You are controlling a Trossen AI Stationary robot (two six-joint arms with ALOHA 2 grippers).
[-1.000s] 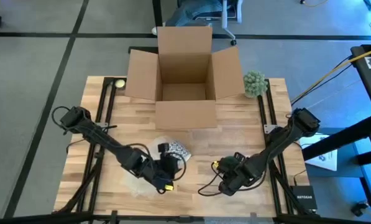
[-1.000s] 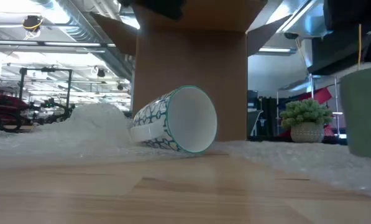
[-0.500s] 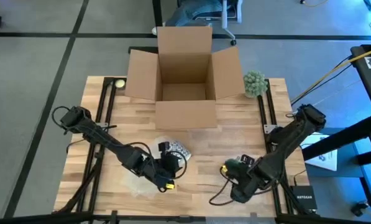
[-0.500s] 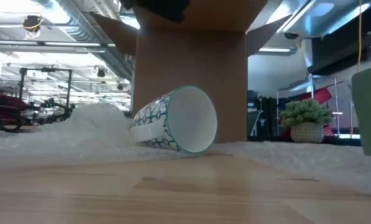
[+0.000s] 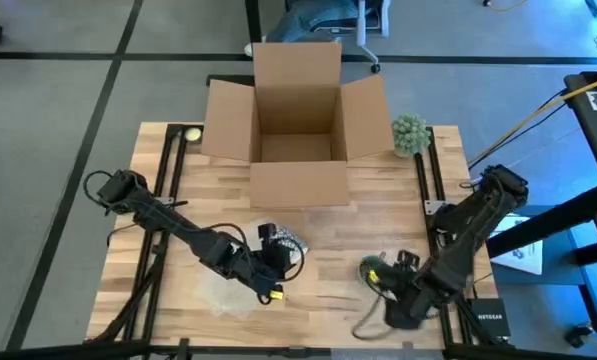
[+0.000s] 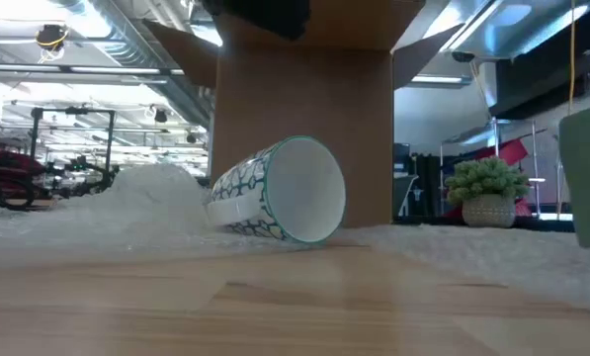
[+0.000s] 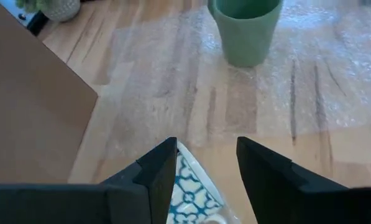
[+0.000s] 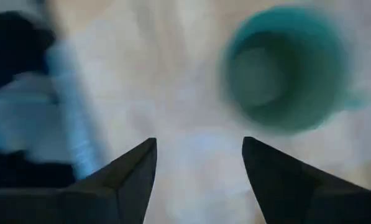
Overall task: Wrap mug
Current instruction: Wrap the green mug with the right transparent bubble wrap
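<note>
Bubble wrap [image 6: 146, 193] holds the patterned mug [image 6: 280, 191] sideways, mouth facing the low camera, both claws spread empty.

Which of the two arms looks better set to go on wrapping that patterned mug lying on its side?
Probably the left. Its open hand hovers right over the patterned mug on the bubble wrap, while the right hand sits off by the green mug.

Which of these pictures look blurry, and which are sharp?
Right wrist view: heavily smeared, the green mug only a soft blob. Low view: the patterned teal-and-white mug lying on its side is crisp, the near tabletop soft. Left wrist and high views: fairly sharp.
</note>
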